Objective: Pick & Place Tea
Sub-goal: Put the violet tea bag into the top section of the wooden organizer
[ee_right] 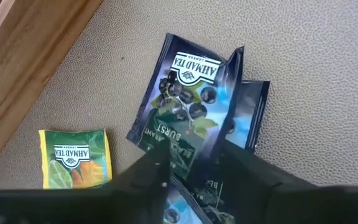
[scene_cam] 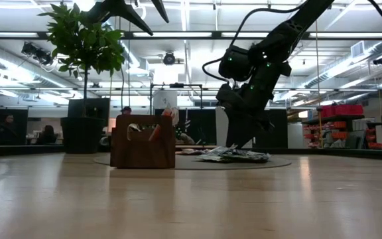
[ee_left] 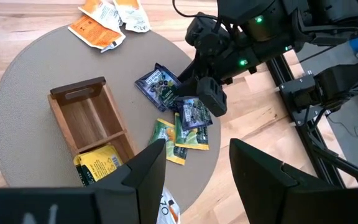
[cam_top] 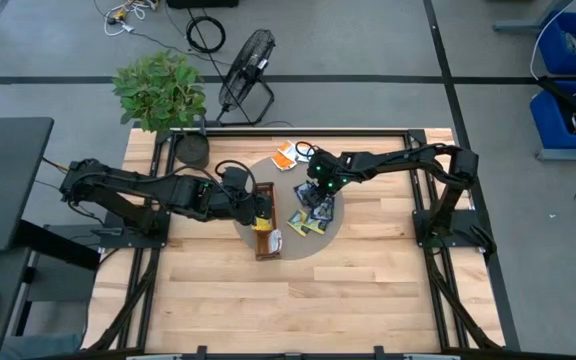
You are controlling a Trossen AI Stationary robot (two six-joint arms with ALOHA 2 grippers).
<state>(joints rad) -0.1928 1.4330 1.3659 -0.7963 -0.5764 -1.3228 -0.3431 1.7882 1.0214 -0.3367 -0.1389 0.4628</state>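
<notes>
On a round grey mat [cam_top: 340,222] stands a long wooden tray [ee_left: 92,118] with yellow-green sachets [ee_left: 101,165] in one compartment. Orange-and-white sachets [ee_left: 104,18] lie at the mat's far edge. Dark blue sachets [ee_left: 157,84] and yellow-green ones [ee_left: 182,137] lie to the tray's right. My left gripper [ee_left: 194,180] hovers open above the tray [cam_top: 266,235], holding nothing. My right gripper [ee_right: 194,171] is down at the dark blue pile [scene_cam: 234,154], closing on one dark blue sachet [ee_right: 185,106]. My right gripper is closing on the edge of a dark blue sachet with the two fingers, which come from above, pointing down. The sachet is tilted, with one corner [ee_right: 235,59] turned up. It lies over another dark sachet [ee_right: 250,106].
A potted plant [cam_top: 163,95] stands at the table's far left corner, and a floor fan [cam_top: 246,65] sits beyond the far edge. Bare wood spreads over the table's near half [cam_top: 298,300]. Two yellow-green sachets lie together on the mat near the tray.
</notes>
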